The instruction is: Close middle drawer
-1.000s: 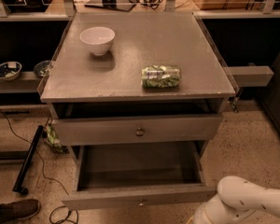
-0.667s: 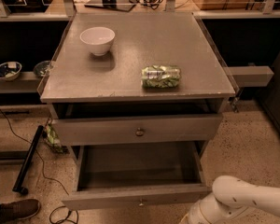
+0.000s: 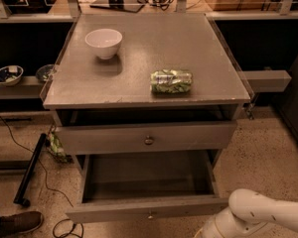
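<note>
one middle drawer (image 3: 148, 187) open; pincer below frame

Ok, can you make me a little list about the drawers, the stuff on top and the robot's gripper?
middle drawer: pulled far out, looks empty inside
top drawer: out slightly
cabinet top: holds two things
white bowl: upright, back left
green can: lying on its side, front right
robot arm: white, lower right corner, near the middle drawer's front
gripper: not in view, only the arm shows
closing: not yet done
</note>
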